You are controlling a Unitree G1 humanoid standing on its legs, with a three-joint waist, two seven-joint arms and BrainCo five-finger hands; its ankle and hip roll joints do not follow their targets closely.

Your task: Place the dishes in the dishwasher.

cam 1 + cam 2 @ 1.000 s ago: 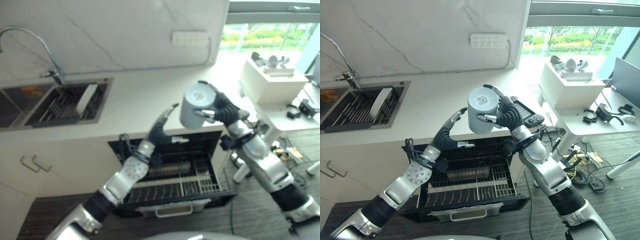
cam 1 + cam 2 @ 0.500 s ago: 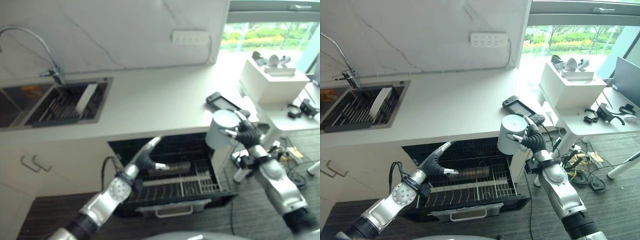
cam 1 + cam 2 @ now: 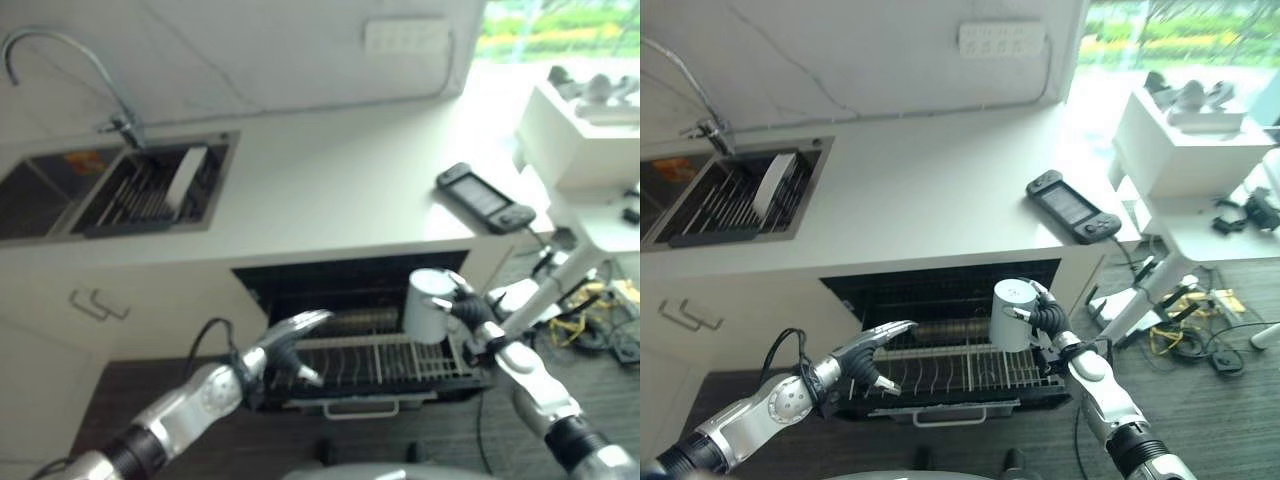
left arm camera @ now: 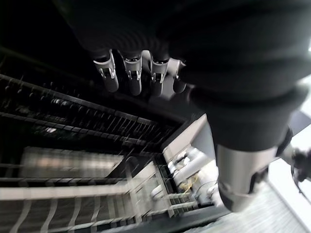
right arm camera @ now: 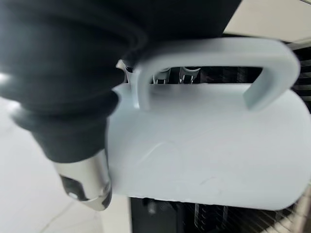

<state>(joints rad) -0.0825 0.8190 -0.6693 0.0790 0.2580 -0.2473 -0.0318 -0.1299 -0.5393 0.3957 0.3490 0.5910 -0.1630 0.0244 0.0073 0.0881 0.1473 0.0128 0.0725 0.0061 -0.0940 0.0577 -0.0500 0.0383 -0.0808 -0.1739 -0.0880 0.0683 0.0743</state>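
A pale grey mug (image 3: 1010, 316) with a loop handle (image 5: 214, 58) hangs over the right part of the pulled-out dishwasher rack (image 3: 940, 372), a flat closed end facing up. My right hand (image 3: 1046, 318) is shut on it, fingers curled round its side; the mug (image 5: 209, 145) shows large past the wrist cover. My left hand (image 3: 871, 356) hovers at the rack's front left, fingers (image 4: 127, 75) straight and holding nothing. The open dishwasher (image 3: 350, 290) sits under the white counter (image 3: 330, 200). A white plate (image 3: 774, 184) stands on edge in the sink (image 3: 700, 215).
A dark game controller (image 3: 1072, 205) lies on the counter's right end. A faucet (image 3: 60, 60) arches over the sink. A white table (image 3: 1200, 150) with small items stands to the right, cables on the floor below it. Cabinet handles (image 3: 685, 318) show at the left.
The camera has tilted down. My right hand has carried the mug lower, down over the rack's right part. My left hand has sunk to the rack's front left.
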